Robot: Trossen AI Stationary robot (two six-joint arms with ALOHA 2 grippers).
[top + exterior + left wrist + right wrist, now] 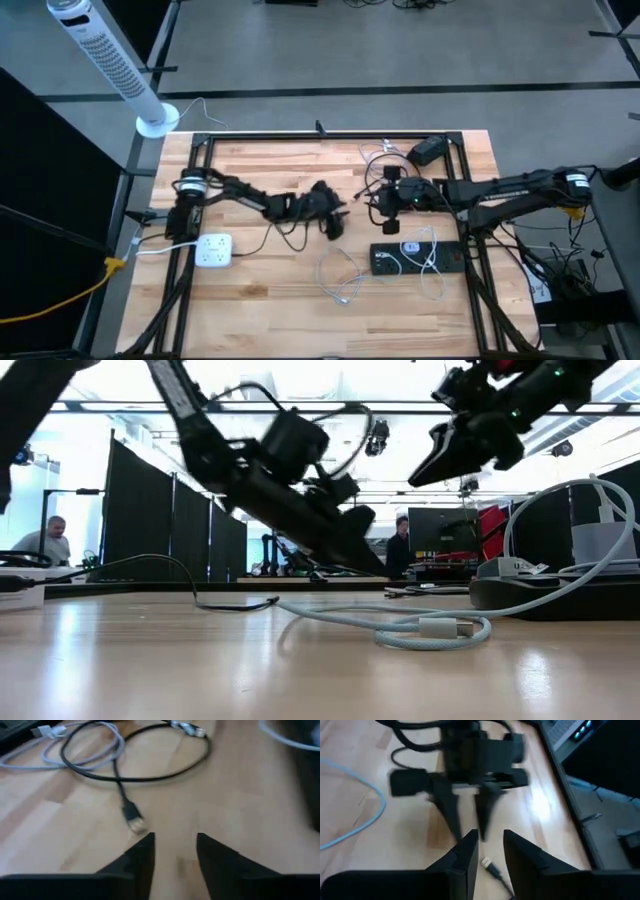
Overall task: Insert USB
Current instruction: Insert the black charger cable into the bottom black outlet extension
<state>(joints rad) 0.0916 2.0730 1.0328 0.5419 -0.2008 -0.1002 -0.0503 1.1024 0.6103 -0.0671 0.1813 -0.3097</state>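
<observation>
Plug end of thin black USB cable with metal tip point(133, 818) lies loose on light wooden bench point(240, 805), left of centre in left wrist frame, just ahead of left end effector point(175, 851), offset to one side of finger gap; long axis slanted, tip toward fingers. Left end effector open, holding nothing. Right end effector point(490, 851) hovers near, fingers narrowly parted, empty; same plug just beyond its tips in right wrist frame. Both close; left looks nearer. Black power strip point(415, 258) lower right of centre in high frame
</observation>
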